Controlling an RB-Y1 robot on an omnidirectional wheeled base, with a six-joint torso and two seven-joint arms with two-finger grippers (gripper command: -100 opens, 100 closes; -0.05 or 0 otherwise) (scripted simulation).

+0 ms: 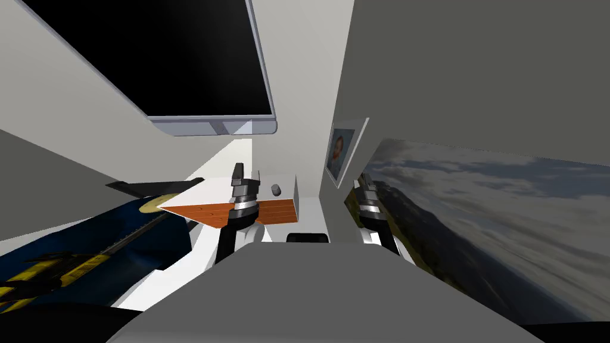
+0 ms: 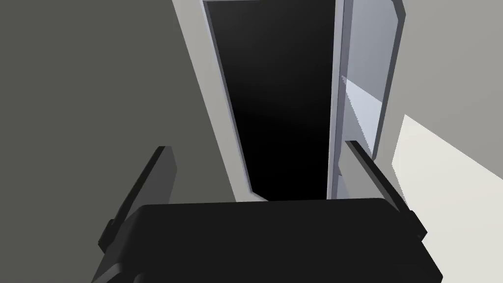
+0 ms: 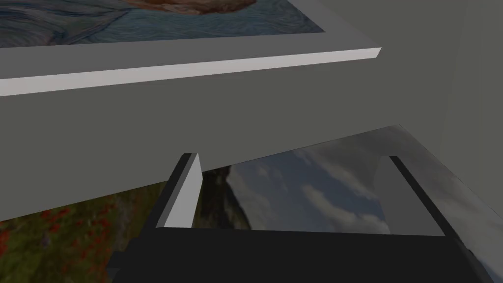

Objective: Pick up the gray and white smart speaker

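The smart speaker (image 1: 276, 189) is a small grey rounded thing in the head view. It stands on the white top of a table (image 1: 208, 193) whose near face is orange wood. My left gripper (image 1: 248, 174) is raised short of that table and apart from the speaker. In the left wrist view this gripper (image 2: 258, 147) is open and holds nothing. My right gripper (image 1: 364, 181) is raised close to the wall on the right. The right wrist view shows it (image 3: 292, 157) open and empty.
A dark blue and yellow piece of furniture (image 1: 119, 238) lies to the left of the table. A black panel in a grey frame (image 1: 167, 53) hangs beyond the table. On the right wall hang a small framed portrait (image 1: 341, 152) and a large landscape picture (image 1: 488, 226).
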